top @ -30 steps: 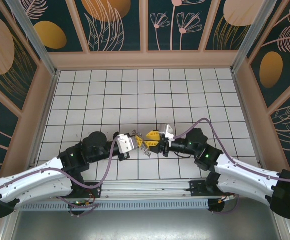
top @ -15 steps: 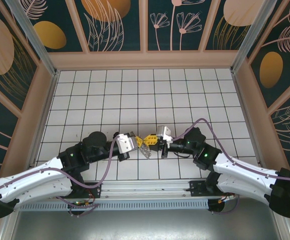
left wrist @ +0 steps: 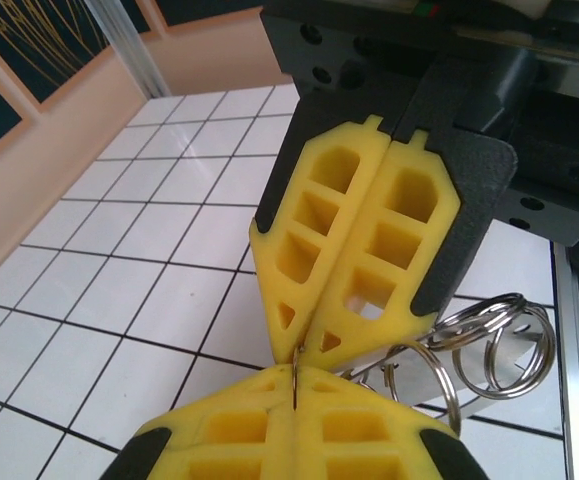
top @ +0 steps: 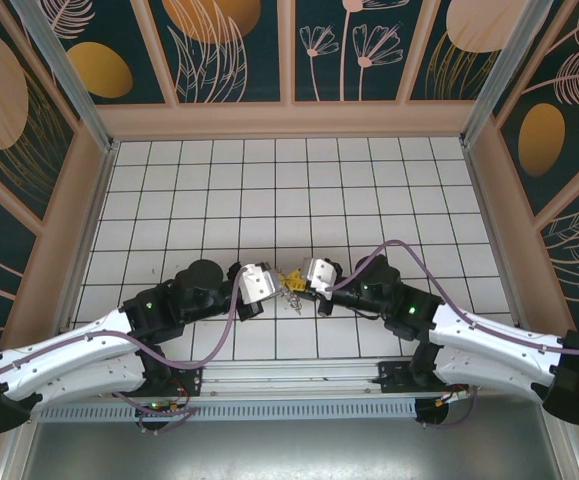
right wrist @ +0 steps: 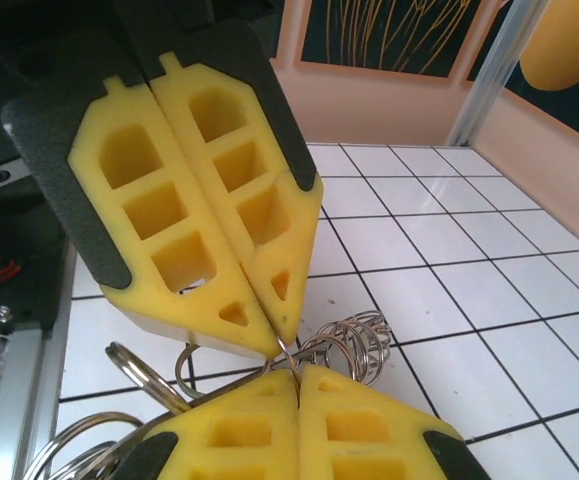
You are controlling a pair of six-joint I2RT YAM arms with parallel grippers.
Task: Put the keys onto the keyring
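Yellow left claw (left wrist: 296, 375) and right claw (right wrist: 295, 372) meet tip to tip over tiled surface (top: 369, 190); we see both clenched on keyring (left wrist: 466, 338) wire, its loops dangling beside.

Two grippers, one left gripper (top: 280, 284) and one right gripper (top: 298, 283), shared one tiled table (top: 269, 180); several tangled metal rings (right wrist: 354, 345) defied exact counting.
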